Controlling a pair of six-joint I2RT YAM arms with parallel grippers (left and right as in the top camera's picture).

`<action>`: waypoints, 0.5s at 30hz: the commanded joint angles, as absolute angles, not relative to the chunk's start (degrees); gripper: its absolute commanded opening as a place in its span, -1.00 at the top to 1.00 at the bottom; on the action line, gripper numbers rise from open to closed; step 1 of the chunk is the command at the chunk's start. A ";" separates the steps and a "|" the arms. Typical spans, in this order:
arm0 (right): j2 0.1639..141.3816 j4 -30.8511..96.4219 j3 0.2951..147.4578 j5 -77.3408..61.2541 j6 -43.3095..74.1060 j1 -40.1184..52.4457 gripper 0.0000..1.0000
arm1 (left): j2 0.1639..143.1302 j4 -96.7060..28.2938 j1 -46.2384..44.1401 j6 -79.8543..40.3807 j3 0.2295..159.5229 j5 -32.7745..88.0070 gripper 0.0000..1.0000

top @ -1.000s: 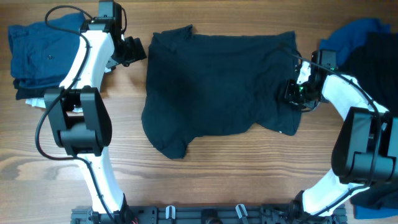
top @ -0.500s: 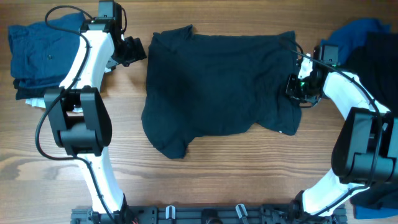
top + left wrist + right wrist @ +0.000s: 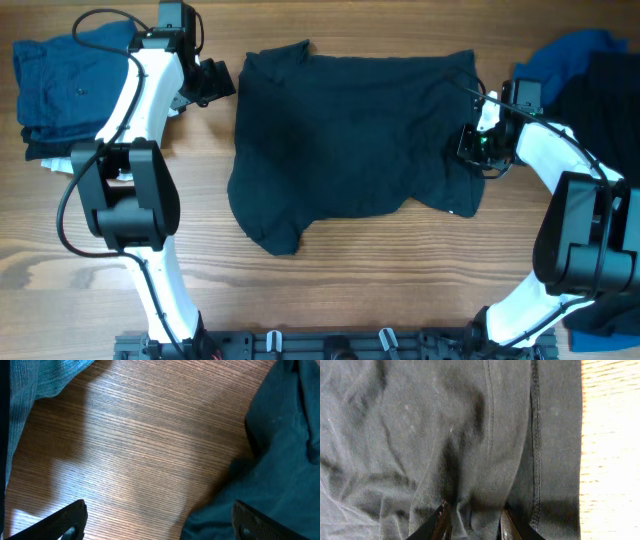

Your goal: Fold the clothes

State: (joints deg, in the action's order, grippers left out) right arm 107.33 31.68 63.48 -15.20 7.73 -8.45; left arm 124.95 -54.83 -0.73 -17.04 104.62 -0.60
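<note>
**Shirt edge not yet pinched at 3 o'clock, first fold not yet made**

A narrow ridge of dark fabric is seen between the part-open fingers of the right gripper (image 3: pixel 475 522), with creases running away from it. The hem seam is seen just beside it, toward the wood. The cloth there belongs to the near-black navy short-sleeved cloth shirt (image 3: pixel 350 140), which is spread nearly flat at the centre of the brown wooden table (image 3: pixel 330 290). The right gripper is placed on its 3 o'clock edge.

The left gripper (image 3: pixel 160 522) is held wide apart over bare wood, just off the shirt's 10 o'clock corner, with nothing between its fingers.

The step in hand is judged to be the first fold. The edge would need to be pinched, lifted and carried toward 9 o'clock, and a second hold from the left is probably called for.

No container is in view. A folded mid-blue pile (image 3: pixel 50 75) is seen at 10 o'clock, and a loose blue and dark heap (image 3: pixel 590 70) at 2 o'clock.
</note>
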 commanded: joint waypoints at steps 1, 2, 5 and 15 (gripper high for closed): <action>106.61 31.00 62.87 -14.90 8.12 -8.54 0.53 | 125.80 -54.70 -0.36 -16.73 104.03 -1.37 -0.83; 106.61 30.61 62.87 -15.14 8.32 -8.54 0.74 | 125.80 -54.72 -0.36 -16.73 104.03 -1.37 -0.83; 106.61 30.74 62.87 -15.09 9.19 -8.54 0.91 | 125.80 -54.70 -0.36 -16.73 104.03 -1.39 -0.83; 102.52 35.00 68.07 -13.85 9.21 -9.76 0.91 | 125.80 -54.68 -0.36 -16.73 104.03 -1.41 -0.83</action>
State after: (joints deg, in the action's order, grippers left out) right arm 106.96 34.57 65.58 -15.20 8.78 -8.73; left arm 124.95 -54.83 -0.73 -17.04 104.62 -0.58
